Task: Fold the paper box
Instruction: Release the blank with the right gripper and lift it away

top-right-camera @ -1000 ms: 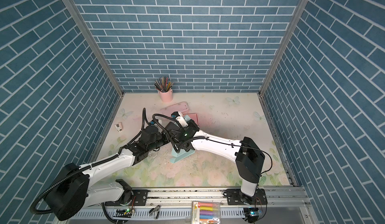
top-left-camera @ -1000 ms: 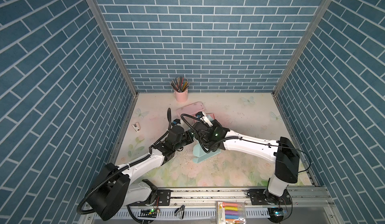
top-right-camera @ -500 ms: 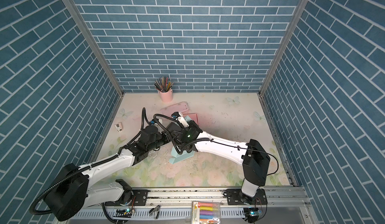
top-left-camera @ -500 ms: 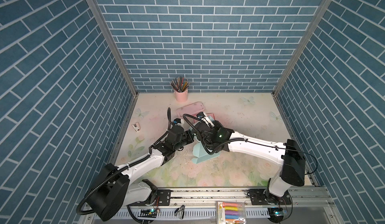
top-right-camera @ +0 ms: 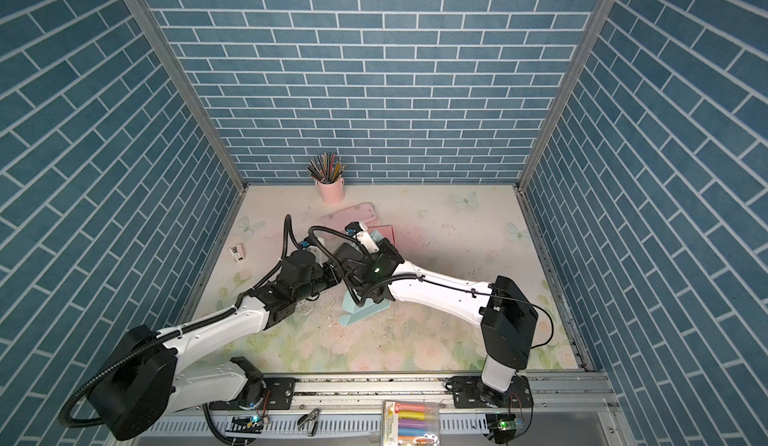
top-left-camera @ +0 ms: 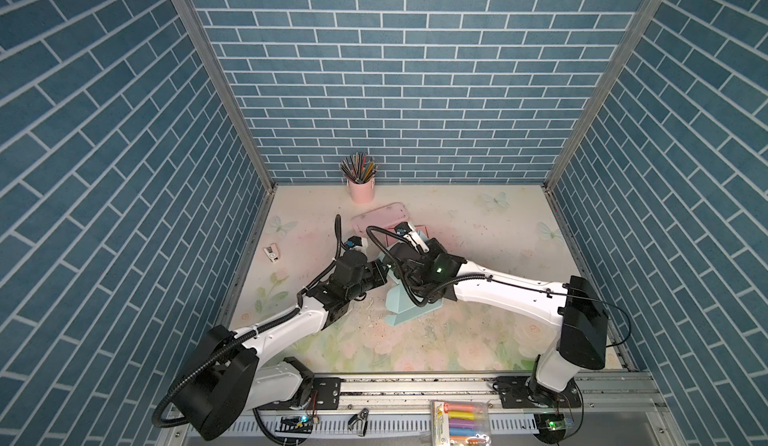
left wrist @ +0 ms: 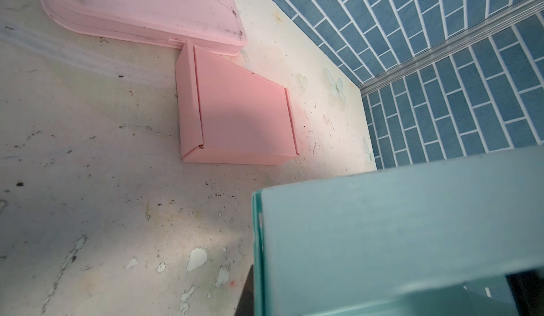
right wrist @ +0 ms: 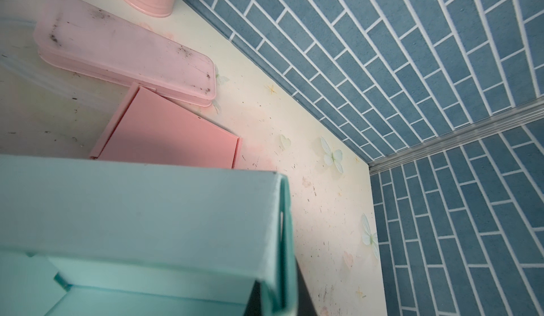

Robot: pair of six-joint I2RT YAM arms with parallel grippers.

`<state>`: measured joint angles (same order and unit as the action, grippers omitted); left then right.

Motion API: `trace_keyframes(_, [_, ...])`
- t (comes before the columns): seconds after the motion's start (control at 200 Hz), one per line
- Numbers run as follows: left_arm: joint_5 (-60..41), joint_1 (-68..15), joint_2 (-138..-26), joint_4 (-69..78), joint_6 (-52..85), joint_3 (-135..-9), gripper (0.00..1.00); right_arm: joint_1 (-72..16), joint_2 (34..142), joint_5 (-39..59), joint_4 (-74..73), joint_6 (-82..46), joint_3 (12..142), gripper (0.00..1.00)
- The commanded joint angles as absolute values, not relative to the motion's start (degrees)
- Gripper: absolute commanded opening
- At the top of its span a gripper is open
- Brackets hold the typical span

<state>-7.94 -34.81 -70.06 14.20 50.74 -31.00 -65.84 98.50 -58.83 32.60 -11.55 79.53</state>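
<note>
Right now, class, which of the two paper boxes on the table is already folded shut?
The pink box, lying closed and flat beside the pink case. The teal box nearer the front is open, its inside showing.

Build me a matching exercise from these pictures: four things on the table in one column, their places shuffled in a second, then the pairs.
Things
1. teal paper box
2. pink cardboard box
3. pink metal bucket of pencils
4. small white object

Places
a. by the back wall
b. alone near the left wall
c. where the left arm and right arm meet
d. flat beside the long pink plastic case

Pairs: 1c, 2d, 3a, 4b
</note>
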Motion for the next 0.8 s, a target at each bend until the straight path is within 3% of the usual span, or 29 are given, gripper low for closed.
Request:
trace_keyframes(0.0, [-8.89,-35.16,-69.39,15.89,49.54,-32.36,0.04,-65.92,101.79,-61.59,33.09,-8.6,80.59,0.0])
trace_keyframes(0.4, [-9.19,-35.18,-69.69,16.62,50.03,-32.08,0.04,-67.27,104.92,-66.12,30.83,-5.67,80.86,0.0])
trace_keyframes(0.795, [-8.4,-35.17,-69.96,16.38,49.51,-31.64,0.04,-68.47,100.36,-64.34,32.16,-9.28,80.18,0.11])
